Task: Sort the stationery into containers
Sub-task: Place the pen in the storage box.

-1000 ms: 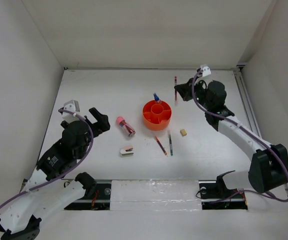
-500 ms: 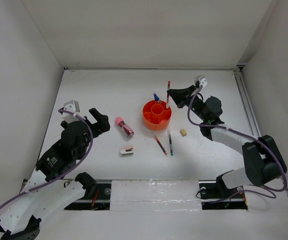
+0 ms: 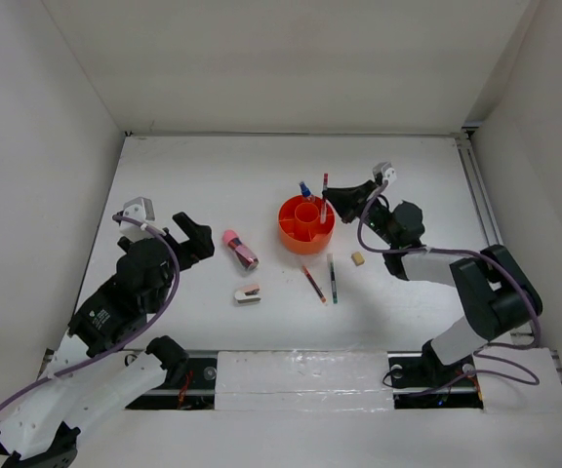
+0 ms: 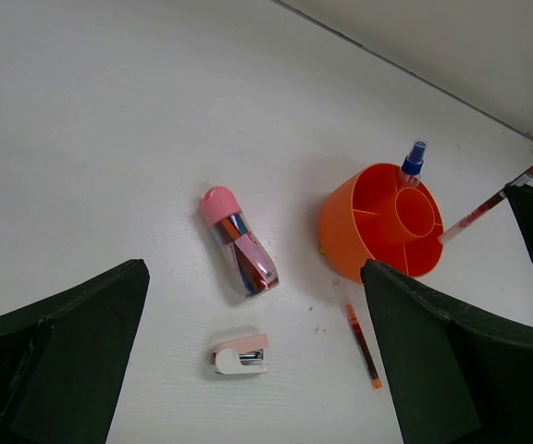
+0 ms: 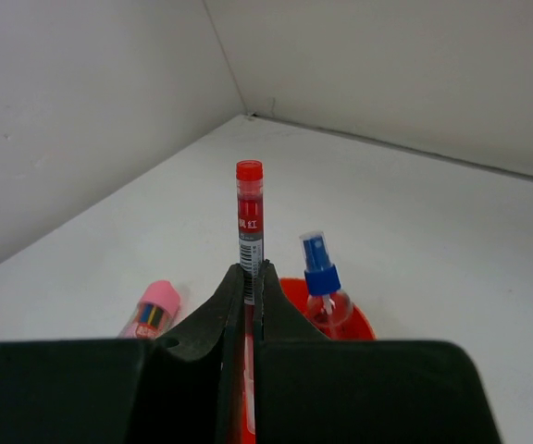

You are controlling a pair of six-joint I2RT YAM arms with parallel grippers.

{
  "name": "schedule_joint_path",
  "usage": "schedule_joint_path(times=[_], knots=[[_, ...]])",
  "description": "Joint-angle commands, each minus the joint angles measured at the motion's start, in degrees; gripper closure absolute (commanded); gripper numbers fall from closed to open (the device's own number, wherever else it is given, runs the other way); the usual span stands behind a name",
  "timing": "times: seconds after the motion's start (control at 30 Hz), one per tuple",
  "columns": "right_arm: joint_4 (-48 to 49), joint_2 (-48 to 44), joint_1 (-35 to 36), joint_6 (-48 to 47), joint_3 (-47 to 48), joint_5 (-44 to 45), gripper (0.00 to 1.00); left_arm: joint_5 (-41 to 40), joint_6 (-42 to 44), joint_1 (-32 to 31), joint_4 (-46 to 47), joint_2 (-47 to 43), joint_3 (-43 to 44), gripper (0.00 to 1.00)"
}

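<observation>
Red pen (image 5: pixel 249 208) is clamped in the right gripper (image 5: pixel 251 276) at the orange tub's (image 3: pixel 287 226) rim. The tip should be centred over a compartment before release. The left gripper (image 3: pixel 191 237) is held spread, nothing in it.

1 overhead view, 2 low wrist views; common orange tub (image 3: pixel 301 241)

tub (image 4: pixel 340 233): showing orange
tube (image 4: pixel 239 242): wearing pink cap
bottle (image 5: pixel 320 287): wearing blue cap
upright pen (image 5: pixel 249 199): showing red
stapler (image 4: pixel 241 352): showing white, pink
</observation>
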Motion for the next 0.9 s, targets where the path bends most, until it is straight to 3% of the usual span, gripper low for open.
schedule_joint_path(times=[0.0, 0.63, 0.77, 0.8, 0.87], knots=[[7.8, 1.0, 0.5, 0.6, -1.4, -0.6, 1.00, 0.1, 1.2, 0.0, 2.1, -0.3, -0.1, 0.01], [14.4, 5.1, 0.0, 0.6, -7.0, -0.1, 0.98, 1.2, 1.2, 0.0, 2.6, -0.3, -0.1, 0.01], [14.9, 5.1, 0.0, 0.6, -7.7, -0.6, 0.74, 1.2, 1.2, 0.0, 2.6, -0.3, -0.1, 0.01], [14.9, 5.1, 0.0, 0.6, -7.7, -0.6, 0.53, 1.2, 1.2, 0.0, 2.6, -0.3, -0.1, 0.01], [15.5, 5.1, 0.0, 0.6, -8.2, -0.6, 0.44, 1.2, 1.2, 0.0, 2.6, -0.3, -0.1, 0.01]])
